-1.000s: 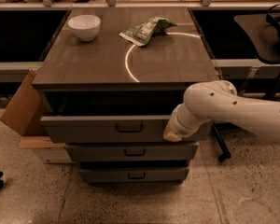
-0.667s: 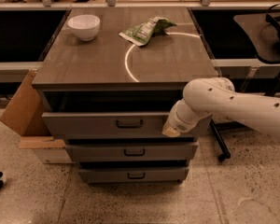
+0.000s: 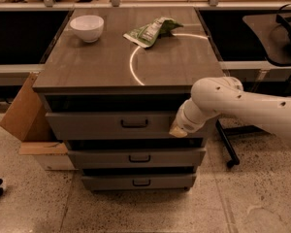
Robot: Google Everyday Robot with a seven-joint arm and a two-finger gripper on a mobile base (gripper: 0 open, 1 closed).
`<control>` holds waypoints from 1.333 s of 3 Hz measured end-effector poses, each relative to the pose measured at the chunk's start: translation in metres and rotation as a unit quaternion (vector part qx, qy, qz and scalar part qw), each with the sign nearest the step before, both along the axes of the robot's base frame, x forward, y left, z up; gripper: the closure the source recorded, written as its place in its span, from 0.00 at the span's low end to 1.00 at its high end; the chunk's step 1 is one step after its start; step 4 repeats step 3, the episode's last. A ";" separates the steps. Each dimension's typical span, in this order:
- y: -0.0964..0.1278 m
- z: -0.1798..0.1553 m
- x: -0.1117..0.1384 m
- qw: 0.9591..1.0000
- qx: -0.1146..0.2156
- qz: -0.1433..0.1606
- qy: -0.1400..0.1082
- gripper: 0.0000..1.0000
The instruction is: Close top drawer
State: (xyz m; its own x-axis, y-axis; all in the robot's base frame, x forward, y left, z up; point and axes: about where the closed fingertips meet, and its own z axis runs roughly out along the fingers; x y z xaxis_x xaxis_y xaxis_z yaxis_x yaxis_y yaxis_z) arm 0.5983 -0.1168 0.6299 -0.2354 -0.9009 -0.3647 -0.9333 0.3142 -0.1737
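Observation:
The top drawer (image 3: 111,125) is the uppermost of three grey drawers in a brown-topped cabinet. It has a small black loop handle (image 3: 134,124) at its centre and stands well out from the cabinet. My gripper (image 3: 178,130) is at the end of the white arm (image 3: 242,106), which comes in from the right. The gripper is against the right end of the drawer front.
On the cabinet top (image 3: 87,67) are a white bowl (image 3: 87,27) at the back left and a green bag (image 3: 150,31) at the back middle. Two grey drawers (image 3: 136,158) lie below. A cardboard box (image 3: 24,115) leans at the left. A chair base (image 3: 230,154) stands at the right.
The top drawer has slid partway back into the cabinet, with the dark gap above it narrower. My gripper has moved inward with the drawer front.

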 end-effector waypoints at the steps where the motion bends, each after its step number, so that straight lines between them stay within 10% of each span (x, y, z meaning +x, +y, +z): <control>1: -0.003 0.010 -0.015 1.000 0.008 0.016 -0.005 1.00; 3: -0.010 0.065 -0.119 0.990 0.043 0.136 0.006 1.00; 4: -0.010 0.065 -0.119 0.990 0.043 0.136 0.006 1.00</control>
